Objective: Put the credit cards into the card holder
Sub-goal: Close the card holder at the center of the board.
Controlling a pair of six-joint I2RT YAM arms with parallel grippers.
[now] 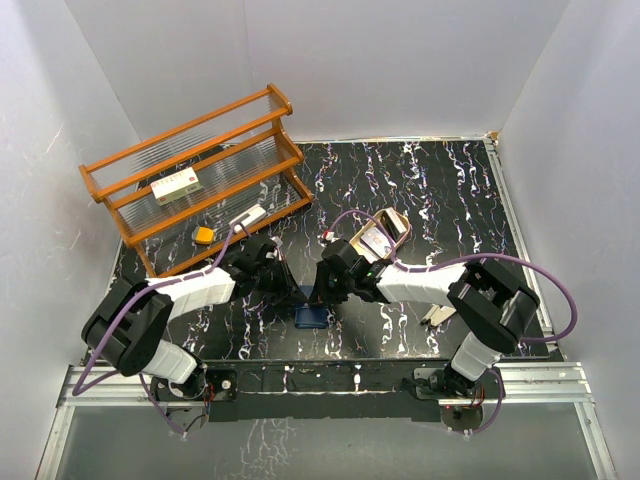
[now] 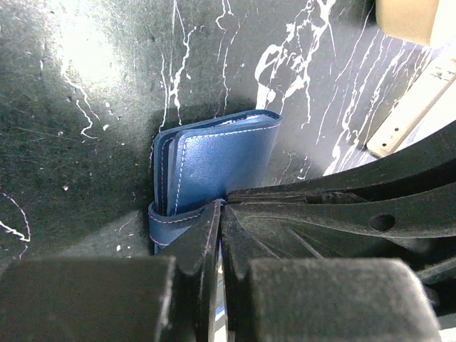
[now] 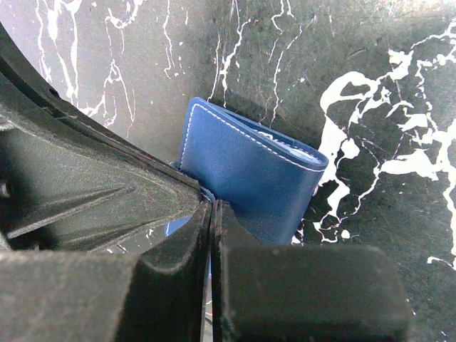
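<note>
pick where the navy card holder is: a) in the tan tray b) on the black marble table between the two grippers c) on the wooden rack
B: the card holder sits on the table, with the left gripper and right gripper closed on its edges from either side.

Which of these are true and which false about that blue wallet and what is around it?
1. The wallet sits between the left arm and the right arm. True.
2. The wallet is spread open flat. False: it is folded.
3. The left tool and the right tool are both closed on the wallet's edges. True.
4. The wooden rack stands at the front right. False: it stands at the back left.
</note>
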